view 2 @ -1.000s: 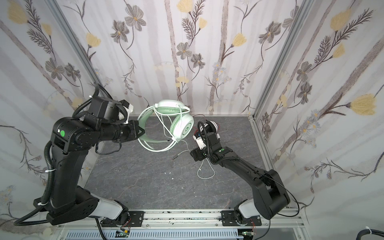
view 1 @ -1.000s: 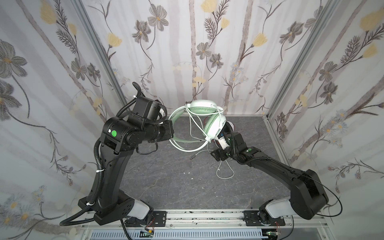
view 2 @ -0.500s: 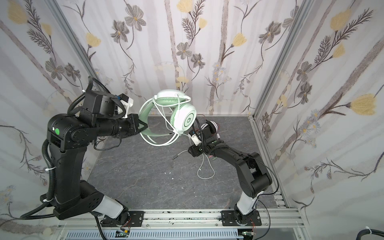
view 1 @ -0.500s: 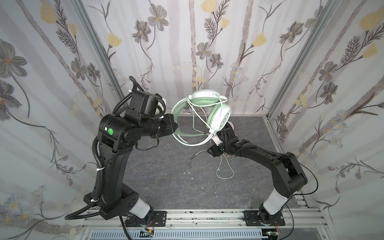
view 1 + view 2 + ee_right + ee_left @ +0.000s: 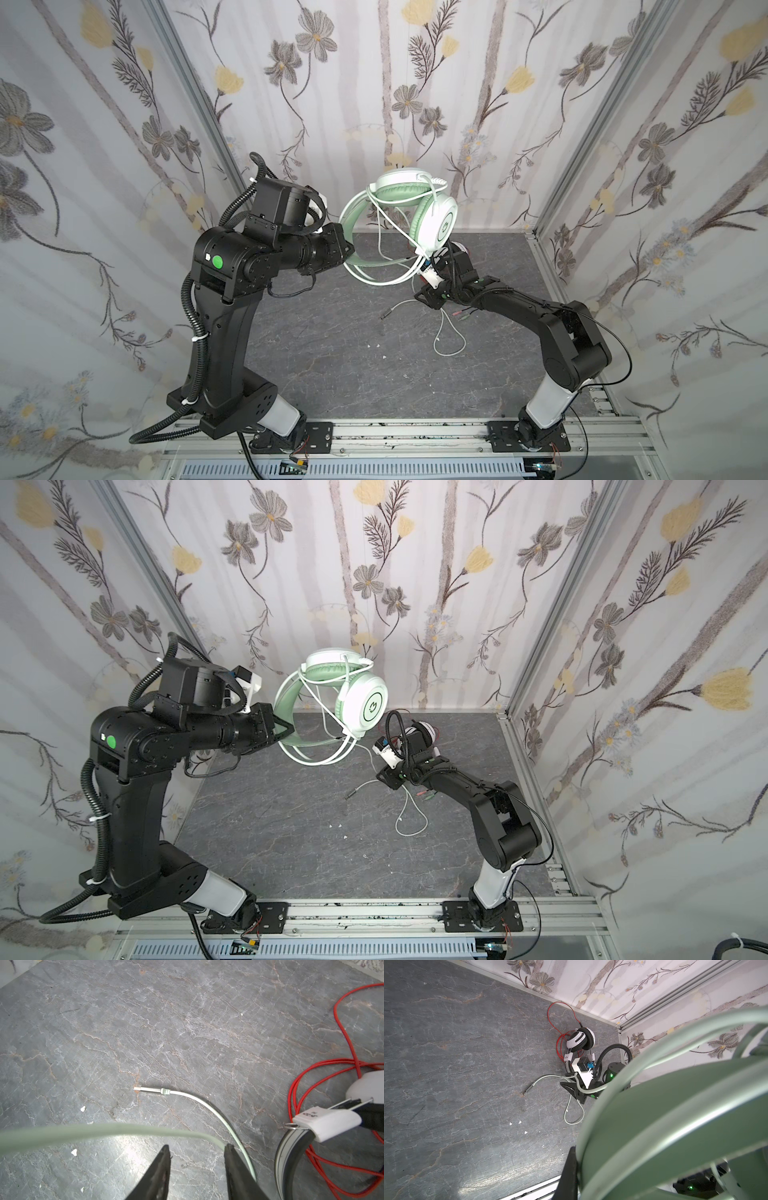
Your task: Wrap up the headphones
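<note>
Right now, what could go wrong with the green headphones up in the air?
1. The right claw has a gap between its jaws, and the pale green-white cord sits at one fingertip, so closing might miss it.
2. The thin red cord of the white-and-black headset lies close by; the claw could snag it.
3. The left claw holds the mint-green over-ear headset only by its headband; tugging the cord might twist it loose.

Robot lab booth; floral panel walls [image 5: 415,104], aluminium posts [image 5: 582,137], base rail [image 5: 415,432]
</note>
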`<state>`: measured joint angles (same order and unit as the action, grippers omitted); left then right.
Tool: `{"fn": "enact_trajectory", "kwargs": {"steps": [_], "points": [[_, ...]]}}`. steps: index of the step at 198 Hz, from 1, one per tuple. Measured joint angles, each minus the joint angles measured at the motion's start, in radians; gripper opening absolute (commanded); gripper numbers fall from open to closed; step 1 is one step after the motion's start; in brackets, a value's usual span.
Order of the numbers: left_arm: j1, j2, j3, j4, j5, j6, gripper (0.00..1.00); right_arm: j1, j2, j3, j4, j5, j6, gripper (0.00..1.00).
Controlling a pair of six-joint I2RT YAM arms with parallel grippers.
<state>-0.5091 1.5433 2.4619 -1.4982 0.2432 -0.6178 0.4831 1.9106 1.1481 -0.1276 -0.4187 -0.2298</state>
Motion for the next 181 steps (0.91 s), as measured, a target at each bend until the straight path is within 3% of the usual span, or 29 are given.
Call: {"fn": "enact_trajectory", "kwargs": {"steps": [122,146,165,181], "points": [[0.027,-0.005,0.001,0.006,0.043,-0.039,0.0,0.015,0.098,0.081,-0.027,-0.174,-0.069,0.55],[0.034,-0.003,0.001,0.011,0.057,-0.041,0.0,0.014,0.106,0.089,-0.035,-0.217,-0.067,0.45],[0.04,0.0,0.001,0.023,0.07,-0.045,0.0,0.014,0.12,0.105,-0.032,-0.237,-0.051,0.26],[0.047,0.001,0.001,0.032,0.08,-0.045,0.0,0.014,0.132,0.111,-0.019,-0.244,-0.033,0.31]]}}
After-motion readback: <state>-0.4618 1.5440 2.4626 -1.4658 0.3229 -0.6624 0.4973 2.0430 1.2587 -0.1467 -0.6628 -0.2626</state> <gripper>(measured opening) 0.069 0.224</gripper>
